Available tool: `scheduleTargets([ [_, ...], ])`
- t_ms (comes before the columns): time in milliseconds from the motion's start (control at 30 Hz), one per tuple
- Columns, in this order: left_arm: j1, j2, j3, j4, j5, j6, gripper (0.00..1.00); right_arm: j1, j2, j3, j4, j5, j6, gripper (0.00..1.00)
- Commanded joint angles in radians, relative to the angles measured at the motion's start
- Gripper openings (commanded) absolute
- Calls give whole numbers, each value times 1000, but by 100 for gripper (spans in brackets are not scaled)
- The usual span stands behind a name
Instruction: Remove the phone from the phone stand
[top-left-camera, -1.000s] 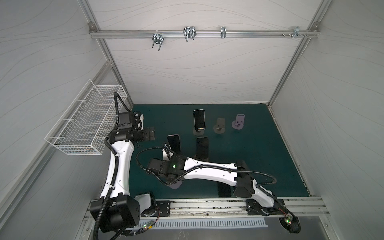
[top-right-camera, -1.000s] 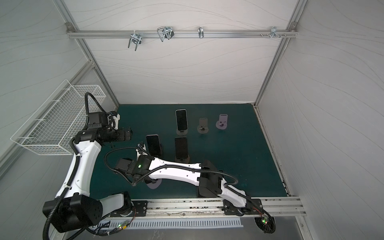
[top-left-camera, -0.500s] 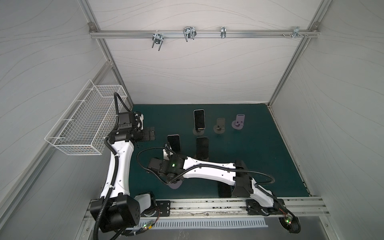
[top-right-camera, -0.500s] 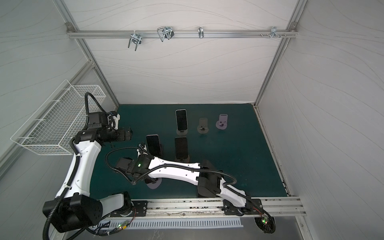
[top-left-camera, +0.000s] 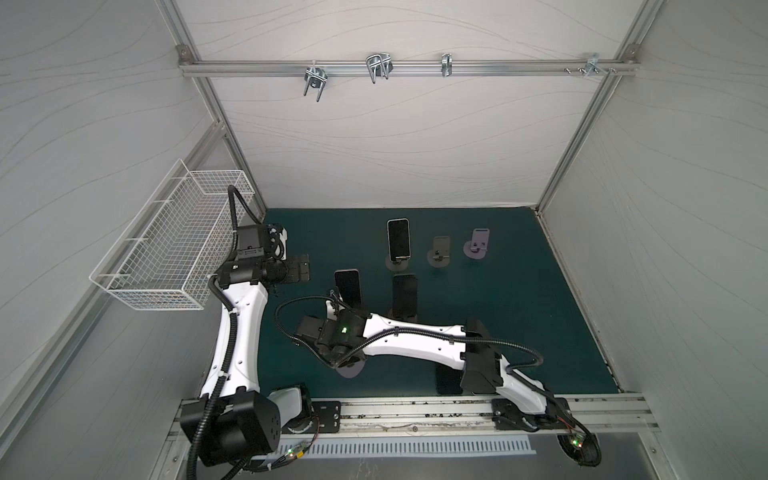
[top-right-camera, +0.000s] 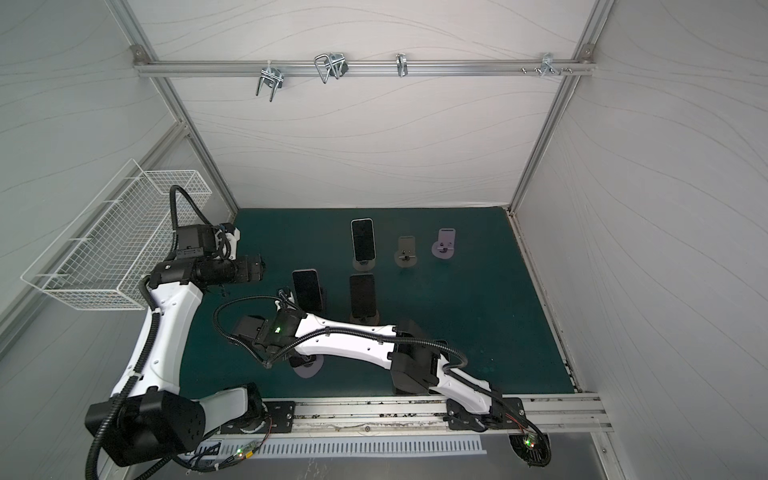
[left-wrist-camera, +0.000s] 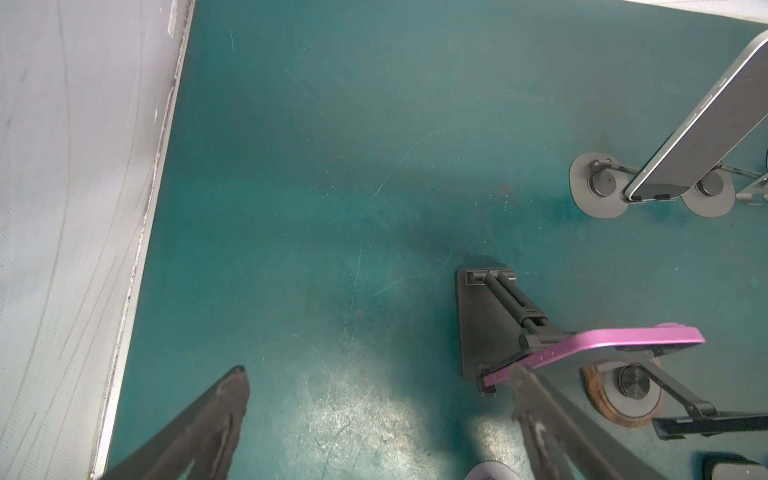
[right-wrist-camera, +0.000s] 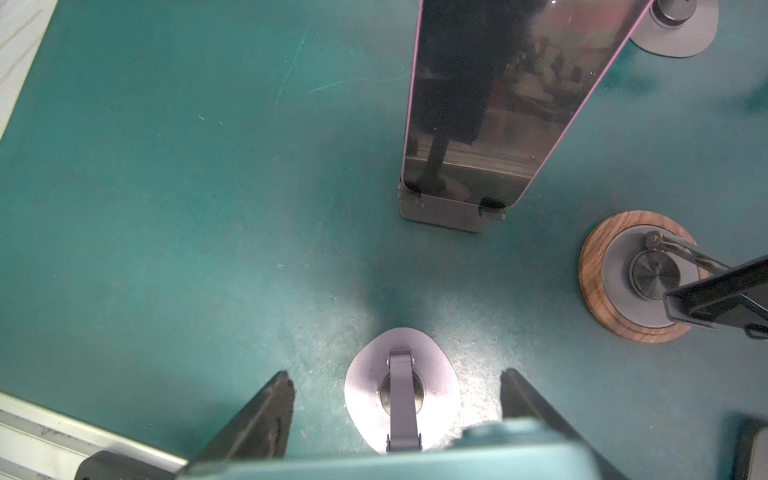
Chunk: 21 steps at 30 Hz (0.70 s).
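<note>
**Straddling the phone, lift not yet made**

My right claw (right-wrist-camera: 395, 374) straddles the teal phone (right-wrist-camera: 415, 461), which I judge is on its lilac stand (right-wrist-camera: 365, 386) toward the bench front. Whether the claw pinches it I cannot tell. The lift is left to do. My left claw (left-wrist-camera: 379, 370) hangs released over bare mat. The green bench (top-left-camera: 540, 291) is scuffed and boxed in by white walls (top-left-camera: 395, 145), with a wire basket (top-left-camera: 166, 249) on one.

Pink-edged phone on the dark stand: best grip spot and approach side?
Pinch the phone across its two long edges, in the upper half, coming down from above its top end. It leans back on the stand with its bottom edge seated behind two small hooks, so the bottom is blocked while both long edges stand free.
</note>
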Motion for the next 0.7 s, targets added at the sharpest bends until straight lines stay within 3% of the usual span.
scheduleTargets([
  [0,5,-24,1,24,-3,15,100,2,6,25,-20,25,9,78],
  [667,4,-30,-17,24,-2,27,100,27,-113,-52,43,97,-31,69],
])
